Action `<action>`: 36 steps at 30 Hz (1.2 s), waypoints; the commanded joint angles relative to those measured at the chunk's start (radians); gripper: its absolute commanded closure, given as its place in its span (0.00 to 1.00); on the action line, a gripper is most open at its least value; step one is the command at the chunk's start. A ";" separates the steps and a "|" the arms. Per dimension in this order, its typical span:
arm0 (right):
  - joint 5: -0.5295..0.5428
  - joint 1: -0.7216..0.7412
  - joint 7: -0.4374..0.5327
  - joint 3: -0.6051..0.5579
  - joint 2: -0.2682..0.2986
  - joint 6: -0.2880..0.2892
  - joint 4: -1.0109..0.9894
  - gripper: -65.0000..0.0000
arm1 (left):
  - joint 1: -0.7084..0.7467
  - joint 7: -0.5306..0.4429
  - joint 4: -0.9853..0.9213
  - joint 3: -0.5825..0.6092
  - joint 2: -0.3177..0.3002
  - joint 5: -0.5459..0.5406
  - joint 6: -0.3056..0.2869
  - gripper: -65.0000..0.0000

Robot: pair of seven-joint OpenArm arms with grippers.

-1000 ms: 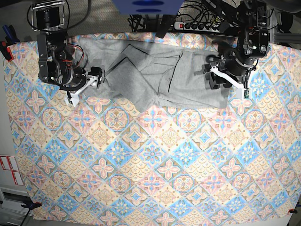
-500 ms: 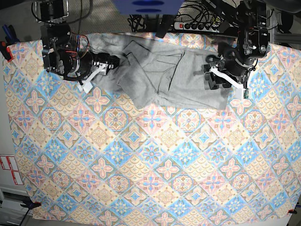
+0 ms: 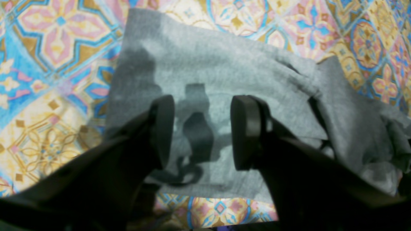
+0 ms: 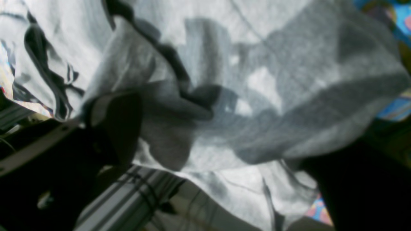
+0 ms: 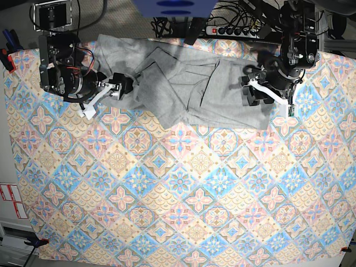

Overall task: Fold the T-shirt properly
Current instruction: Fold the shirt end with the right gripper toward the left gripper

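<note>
1. Since a second ago, the right tool point(image 5: 114, 89) has swung up toward the far edge of the surface and come partway back, and the near-side flap of the heather-grey cotton T-shirt point(image 5: 183, 89) has shifted with it; the left tool point(image 5: 251, 92) has not moved.
2. That shirt lies crumpled along the far edge of the surface, on the colourful tile-patterned tablecloth point(image 5: 178, 189), with several overlapping folds and one end hanging over the back edge.
3. Seen from its own wrist, the right tool point(image 4: 224, 141) has its jaws spread wide with bunched grey cloth draped between and over them; whether it grips anything I cannot tell.
4. From its wrist view, the left tool point(image 3: 202, 131) hangs parted over a flat corner of the shirt point(image 3: 224, 64), with nothing between its jaws.
5. Judged by its drape, the fabric is light, limp and clingy; it will sag and drag rather than hold shape.
6. Best holds are probably hem corners or shoulder seams, pinching a single layer, not the bunched middle.
</note>
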 commanded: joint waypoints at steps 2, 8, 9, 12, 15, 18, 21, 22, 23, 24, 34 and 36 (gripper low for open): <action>-0.075 -0.001 -0.003 0.000 0.010 -0.003 0.002 0.00 | -0.002 -0.016 0.015 -0.004 -0.008 -0.005 -0.005 0.54; -0.120 -0.007 -0.003 -0.031 0.009 -0.001 0.001 0.00 | -0.004 -0.016 0.015 -0.004 -0.008 -0.005 -0.005 0.54; -0.118 -0.007 -0.003 -0.052 0.009 -0.001 0.001 0.00 | -0.011 -0.016 0.015 -0.004 -0.008 -0.005 -0.005 0.54; -0.118 -0.007 -0.003 -0.105 0.009 -0.001 0.001 0.00 | -0.016 -0.016 0.013 -0.003 -0.008 -0.005 -0.005 0.54; -0.118 -0.007 0.000 -0.131 0.009 -0.001 0.002 0.00 | -0.019 -0.016 0.013 -0.003 -0.008 -0.005 -0.005 0.54; -0.120 -0.004 0.005 -0.141 -0.002 -0.001 0.002 0.09 | -0.019 -0.016 0.013 -0.003 -0.008 -0.005 -0.005 0.54; -0.121 0.001 0.000 -0.134 -0.025 -0.001 0.002 0.19 | -0.019 -0.016 0.013 -0.003 -0.008 -0.005 -0.005 0.54; -0.121 0.001 -0.001 -0.134 -0.025 -0.001 0.002 0.22 | -0.019 -0.016 0.013 -0.003 -0.008 -0.005 -0.005 0.54; -0.121 0.001 -0.001 -0.134 -0.025 -0.001 0.002 0.25 | -0.019 -0.016 0.013 -0.003 -0.008 -0.005 -0.005 0.54; -0.121 0.001 -0.001 -0.135 -0.025 -0.001 0.002 0.29 | -0.020 -0.016 0.013 -0.003 -0.008 -0.005 -0.005 0.54; -0.118 0.002 0.017 -0.092 -0.034 0.000 -0.056 0.79 | -0.022 -0.016 0.013 -0.004 -0.008 -0.005 -0.005 0.54; -0.118 0.002 0.020 -0.057 -0.053 0.000 -0.061 0.81 | -0.022 -0.016 0.013 -0.004 -0.008 -0.005 -0.005 0.54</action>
